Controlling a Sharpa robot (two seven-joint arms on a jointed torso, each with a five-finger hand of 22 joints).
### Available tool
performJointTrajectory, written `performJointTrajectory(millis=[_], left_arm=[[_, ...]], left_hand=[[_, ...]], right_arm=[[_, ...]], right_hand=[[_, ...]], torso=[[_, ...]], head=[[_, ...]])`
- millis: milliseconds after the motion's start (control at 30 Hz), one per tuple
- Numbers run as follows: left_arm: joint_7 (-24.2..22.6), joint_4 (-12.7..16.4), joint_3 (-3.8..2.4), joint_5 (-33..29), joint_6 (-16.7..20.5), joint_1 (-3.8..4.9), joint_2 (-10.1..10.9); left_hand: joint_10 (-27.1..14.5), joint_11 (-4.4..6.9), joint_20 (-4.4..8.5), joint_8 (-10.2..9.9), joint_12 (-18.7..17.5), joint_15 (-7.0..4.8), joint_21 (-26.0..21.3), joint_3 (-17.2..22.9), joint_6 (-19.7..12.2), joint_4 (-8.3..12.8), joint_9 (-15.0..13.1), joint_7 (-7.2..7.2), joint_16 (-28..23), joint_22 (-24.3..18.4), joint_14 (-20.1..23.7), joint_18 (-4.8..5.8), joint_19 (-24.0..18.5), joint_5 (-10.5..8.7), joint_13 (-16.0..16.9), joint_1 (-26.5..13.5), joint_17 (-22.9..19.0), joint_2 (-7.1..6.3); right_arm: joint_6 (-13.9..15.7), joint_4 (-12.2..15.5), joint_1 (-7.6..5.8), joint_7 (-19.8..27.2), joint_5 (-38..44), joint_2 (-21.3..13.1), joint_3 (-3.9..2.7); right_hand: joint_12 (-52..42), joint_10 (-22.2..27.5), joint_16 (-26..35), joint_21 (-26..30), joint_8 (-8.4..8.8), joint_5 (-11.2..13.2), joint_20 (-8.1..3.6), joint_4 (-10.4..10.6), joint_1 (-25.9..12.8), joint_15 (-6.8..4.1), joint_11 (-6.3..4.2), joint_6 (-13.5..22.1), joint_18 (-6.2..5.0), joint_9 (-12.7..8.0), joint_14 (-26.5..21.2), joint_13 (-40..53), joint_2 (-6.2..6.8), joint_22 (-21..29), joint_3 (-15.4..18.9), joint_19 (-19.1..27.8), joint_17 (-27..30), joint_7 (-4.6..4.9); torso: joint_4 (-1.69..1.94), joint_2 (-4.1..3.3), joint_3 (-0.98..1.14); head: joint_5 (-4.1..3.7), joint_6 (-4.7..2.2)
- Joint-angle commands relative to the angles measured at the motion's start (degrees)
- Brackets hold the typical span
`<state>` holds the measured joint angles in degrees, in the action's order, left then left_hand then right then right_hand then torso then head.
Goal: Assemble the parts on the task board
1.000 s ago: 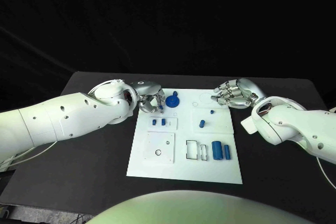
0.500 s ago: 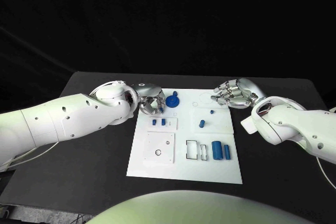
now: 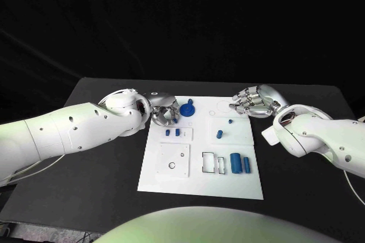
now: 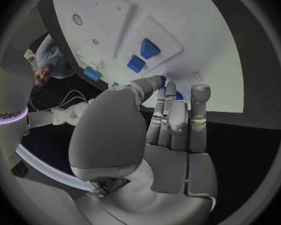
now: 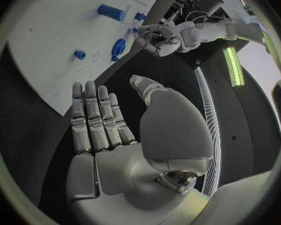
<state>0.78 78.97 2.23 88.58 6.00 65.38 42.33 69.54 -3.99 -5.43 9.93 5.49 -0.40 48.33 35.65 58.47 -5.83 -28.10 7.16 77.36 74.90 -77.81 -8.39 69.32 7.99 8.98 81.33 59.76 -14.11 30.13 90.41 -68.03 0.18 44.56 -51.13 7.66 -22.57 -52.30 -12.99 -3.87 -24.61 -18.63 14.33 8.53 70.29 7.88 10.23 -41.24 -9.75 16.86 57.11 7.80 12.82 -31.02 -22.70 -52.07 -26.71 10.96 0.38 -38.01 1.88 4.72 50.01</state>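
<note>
Left hand (image 3: 163,114) has edged closer over the board's (image 3: 199,181) far corner, pinching a small blue part (image 4: 161,79); right hand (image 3: 251,101) stays open, empty.

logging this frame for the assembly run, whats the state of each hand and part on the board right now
left hand: fingers curled over the board's far left corner, pinching a small blue part
right hand: open, holds nothing, at the board's far right corner
task board: flat on the table
round blue part: lying on the board
two blue cylinders: lying side by side
</note>
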Motion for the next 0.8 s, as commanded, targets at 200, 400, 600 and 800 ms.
performJointTrajectory(millis=[200,400,600,800], left_arm=[[1.27,0.03,0.02,0.39,-2.44,-0.03,0.0],[0.98,0.08,0.02,0.27,-2.4,-0.04,-0.04],[0.13,0.06,0.13,-0.56,-1.88,-0.04,-0.3],[-0.11,-0.01,0.2,-1.13,-1.3,-0.05,-0.37]], left_hand=[[0.57,0.07,-0.28,-0.31,-0.32,0.17,0.25,0.23,0.4,0.58,0.11,0.25,0.24,5.13,0.01,1.0,-0.42,-0.35,-0.01,-0.31,-0.07,0.07],[0.67,0.07,-0.3,-0.29,-0.33,0.21,0.28,0.25,0.47,0.62,0.11,0.26,0.24,5.13,0.03,1.01,-0.44,-0.34,0.01,-0.3,-0.11,0.1],[0.89,-0.01,-0.44,-0.41,-0.49,0.43,0.61,0.16,0.45,0.66,0.2,0.27,0.39,5.17,-0.01,1.09,-0.41,-0.4,0.04,-0.64,-0.04,-0.06],[0.84,-0.14,-0.77,-1.96,-1.45,0.71,0.86,0.37,-1.91,0.85,1.07,0.24,0.53,5.1,0.25,1.02,-0.76,-0.24,-0.04,-1.48,-0.58,-0.56]], right_arm=[[-0.12,0.06,0.04,0.53,0.35,-0.03,-0.01],[-0.12,0.07,0.04,0.54,0.35,-0.03,-0.01],[-0.16,0.06,0.04,0.53,0.35,-0.02,-0.01],[-0.19,0.06,0.04,0.51,0.36,-0.06,-0.01]], right_hand=[[-0.26,0.4,0.28,0.06,-0.18,-0.37,-0.11,-0.25,-0.08,-0.02,-0.1,-0.25,-0.56,-0.1,-0.39,-0.05,-0.57,0.05,-0.05,0.46,0.05,2.36],[-0.26,0.4,0.28,0.06,-0.18,-0.37,-0.11,-0.25,-0.08,-0.02,-0.1,-0.25,-0.56,-0.1,-0.39,-0.05,-0.57,0.05,-0.05,0.46,0.05,2.36],[-0.26,0.4,0.28,0.06,-0.18,-0.37,-0.11,-0.25,-0.08,-0.02,-0.1,-0.25,-0.56,-0.1,-0.39,-0.05,-0.57,0.05,-0.05,0.46,0.05,2.36],[-0.29,0.42,0.4,0.05,-0.24,-0.39,-0.08,-0.31,-0.1,-0.01,-0.09,-0.24,-0.57,-0.17,-0.36,-0.18,-0.57,0.21,-0.08,0.51,0.13,2.37]], torso=[[-0.02,0.0,-0.03],[0.02,-0.01,-0.02],[0.03,-0.01,-0.04],[-0.01,0.01,-0.02]], head=[[0.02,-0.01],[-0.01,-0.01],[-0.01,-0.01],[0.01,-0.01]])
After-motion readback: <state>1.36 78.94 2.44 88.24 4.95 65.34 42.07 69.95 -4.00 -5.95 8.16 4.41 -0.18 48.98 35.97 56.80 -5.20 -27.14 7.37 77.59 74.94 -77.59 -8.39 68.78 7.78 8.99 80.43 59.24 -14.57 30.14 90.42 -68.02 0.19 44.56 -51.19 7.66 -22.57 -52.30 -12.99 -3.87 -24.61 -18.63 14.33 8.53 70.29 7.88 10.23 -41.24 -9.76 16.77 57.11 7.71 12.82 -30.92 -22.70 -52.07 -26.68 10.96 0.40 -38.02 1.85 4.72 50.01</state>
